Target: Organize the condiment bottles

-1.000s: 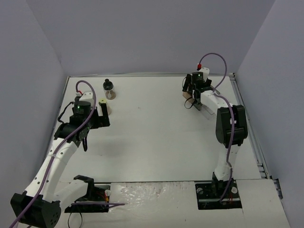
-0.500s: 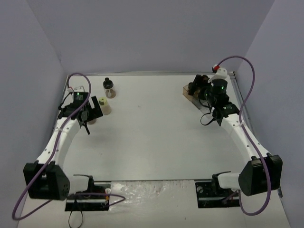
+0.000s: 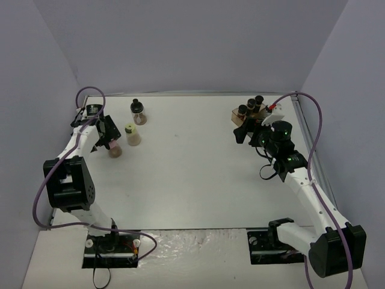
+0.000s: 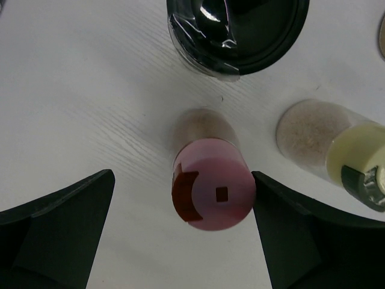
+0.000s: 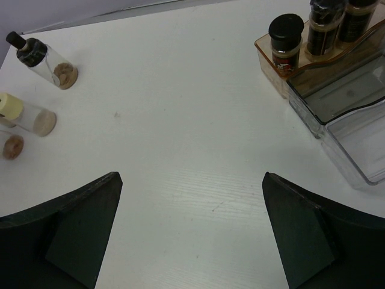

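Note:
A pink-capped bottle (image 4: 213, 192) stands on the white table, seen from above between my left gripper's (image 4: 183, 180) open jaws. The right finger (image 4: 289, 235) sits right at the cap's edge and the left finger stands well apart. Beside it are a black-capped bottle (image 4: 240, 30) and a pale-yellow-capped bottle (image 4: 355, 153). In the top view these three (image 3: 115, 151) (image 3: 138, 111) (image 3: 132, 133) cluster at the left, only the pink-capped one under my left gripper (image 3: 110, 137). Three black-capped bottles (image 5: 286, 39) stand in the rack's brown step. My right gripper (image 5: 192, 177) hangs open over bare table.
The stepped clear-and-brown rack (image 3: 240, 122) (image 5: 355, 138) sits at the far right, its clear lower steps holding nothing. Grey walls close in the table on three sides. The right gripper (image 3: 245, 133) hovers just in front of the rack.
My left arm swung left and its gripper came down around the pink-capped bottle. My right arm drew back from the rack, uncovering three bottles there, with its jaws spread wide.

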